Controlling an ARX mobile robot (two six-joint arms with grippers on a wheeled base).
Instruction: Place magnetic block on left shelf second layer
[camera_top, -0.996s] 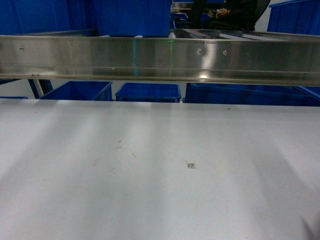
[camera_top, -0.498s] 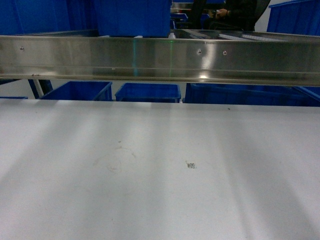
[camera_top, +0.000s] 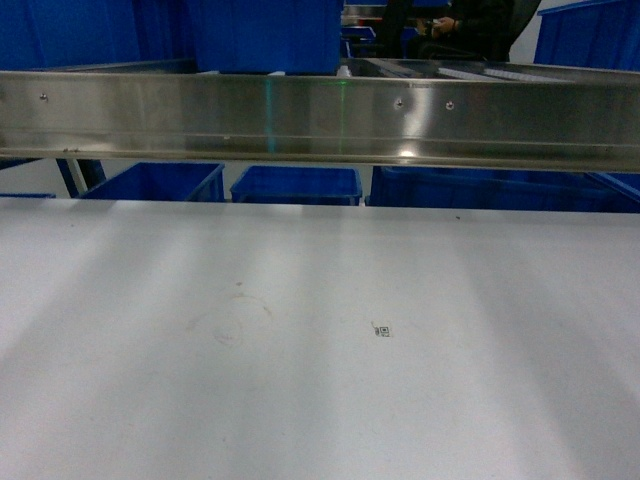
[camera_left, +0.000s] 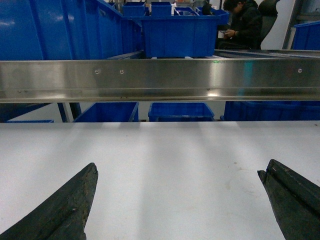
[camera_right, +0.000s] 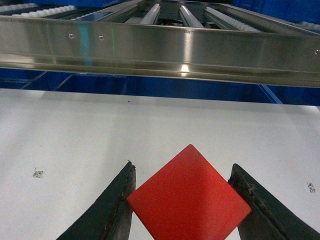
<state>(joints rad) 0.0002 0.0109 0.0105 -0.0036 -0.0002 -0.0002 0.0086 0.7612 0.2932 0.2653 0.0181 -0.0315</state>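
In the left wrist view, the left gripper (camera_left: 177, 200) is seen with its jaws spread wide at the lower corners of the frame, nothing between them, above the white counter (camera_left: 170, 150). A steel shelf rail (camera_left: 160, 79) spans the upper frame. In the right wrist view, the red magnetic block (camera_right: 189, 194) is pinched at lower centre by the jaws of the right gripper (camera_right: 182, 197).

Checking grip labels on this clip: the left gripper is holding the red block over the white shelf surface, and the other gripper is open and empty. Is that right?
Not quite. The right gripper holds the red block, as the right wrist view shows. The left gripper is the open, empty one, over the white shelf surface.
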